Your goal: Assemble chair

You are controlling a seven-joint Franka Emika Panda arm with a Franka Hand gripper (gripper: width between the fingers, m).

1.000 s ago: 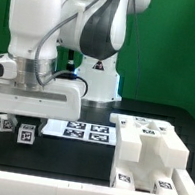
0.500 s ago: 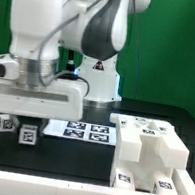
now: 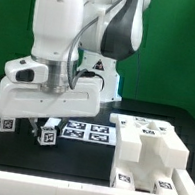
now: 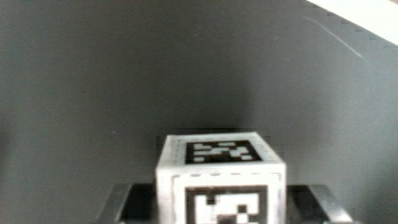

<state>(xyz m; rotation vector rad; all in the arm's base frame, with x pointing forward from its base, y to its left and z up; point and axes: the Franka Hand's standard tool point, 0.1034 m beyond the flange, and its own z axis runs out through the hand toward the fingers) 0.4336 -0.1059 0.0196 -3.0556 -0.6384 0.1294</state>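
Chair block point(image 4: 221, 172) is clamped between the jaws of the gripper point(image 3: 47, 129); the marker board point(image 3: 88, 132) is seen just beside it.

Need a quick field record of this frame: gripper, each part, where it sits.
gripper: closed on a small block, one finger on each side of it
small block: white, tags on two visible faces; cannot tell whether it touches the table
second small block: on the table, to the exterior view's left of the gripped one, apart from it
marker board: flat, to the exterior view's right of the gripped block
large chair piece: exterior view's right, untouched
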